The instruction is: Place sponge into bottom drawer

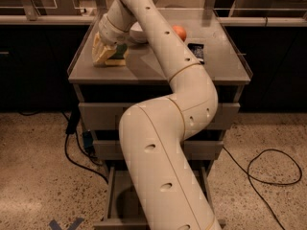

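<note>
Our gripper (105, 54) covers the sponge (118, 60); whether it's clamped we cannot tell, so we squeeze squarely before lifting.

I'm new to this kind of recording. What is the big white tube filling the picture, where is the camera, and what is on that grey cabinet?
The white tube is the robot's single arm. There is only one camera, and it looks along the arm and down onto a grey cabinet. The arm ends in a hand, which is low over the left side of the cabinet top, right at a yellow sponge with a dark green layer. Whether the hand actually grips the sponge cannot be told from this view. Further right on the top lie an orange ball and a small dark flat object. Near the floor the bottom drawer stands pulled out, partly hidden by the arm. The sponge is meant to go in there and is not yet in it. Cables lie on the floor.
</note>
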